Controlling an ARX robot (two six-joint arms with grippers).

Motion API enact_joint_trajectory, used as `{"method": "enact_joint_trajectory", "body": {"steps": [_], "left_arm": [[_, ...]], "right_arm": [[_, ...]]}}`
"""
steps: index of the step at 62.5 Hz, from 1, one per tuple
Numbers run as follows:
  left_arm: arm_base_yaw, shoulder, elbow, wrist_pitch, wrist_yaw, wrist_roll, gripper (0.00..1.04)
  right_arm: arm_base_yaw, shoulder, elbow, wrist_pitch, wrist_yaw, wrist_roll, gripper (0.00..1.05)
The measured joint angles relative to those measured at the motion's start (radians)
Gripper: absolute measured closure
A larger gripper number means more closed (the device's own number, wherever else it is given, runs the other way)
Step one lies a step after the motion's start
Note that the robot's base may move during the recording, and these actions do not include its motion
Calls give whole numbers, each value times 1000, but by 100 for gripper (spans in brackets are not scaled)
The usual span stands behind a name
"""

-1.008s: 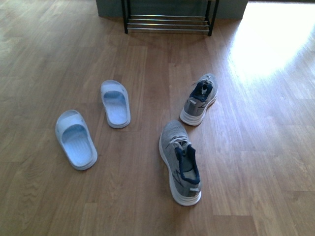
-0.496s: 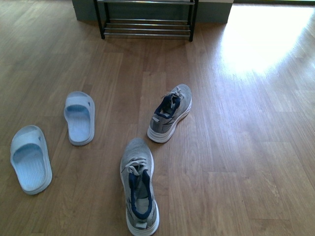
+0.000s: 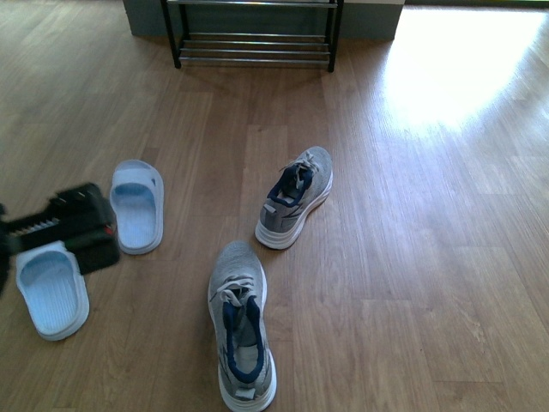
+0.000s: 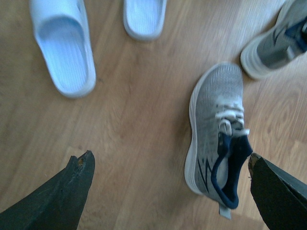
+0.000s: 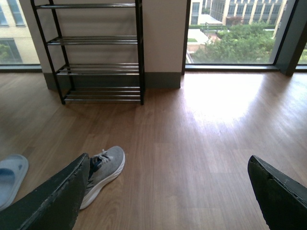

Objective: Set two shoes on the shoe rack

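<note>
Wood floor (image 3: 412, 257). Slide sandal (image 3: 53, 296) farther from shoe rack (image 3: 253, 39) lies near my left gripper (image 4: 170, 155), toe rackward; jaws wide apart, empty.

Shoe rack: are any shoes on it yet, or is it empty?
Empty. Every visible tier of the shoe rack shows only bare bars; the sandals and sneakers all lie on the floor.

The left arm (image 3: 73, 225) reaches in low, its black wrist covering the toe end of the nearer sandal (image 3: 53, 296). The left gripper (image 4: 169, 158) hangs beside that sandal, fingers spread wide and holding nothing. The right gripper (image 5: 168, 159) is likewise spread wide.
</note>
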Motion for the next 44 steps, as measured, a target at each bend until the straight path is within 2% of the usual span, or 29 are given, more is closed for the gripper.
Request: {"method": "enact_joint_trajectory", "body": {"steps": [13, 20, 31, 38, 44], "left_arm": [[-5, 386, 239, -66, 117, 21, 9], [-6, 504, 329, -78, 163, 38, 9], [-30, 621, 419, -75, 209, 50, 9], [-66, 658, 432, -55, 296, 50, 9], [-89, 682, 454, -55, 327, 51, 9]], "right_arm": [[0, 0, 0, 0, 0, 0, 9], [0, 0, 0, 0, 0, 0, 9], [0, 0, 0, 0, 0, 0, 9], [0, 0, 0, 0, 0, 0, 9], [0, 0, 0, 0, 0, 0, 9]]}}
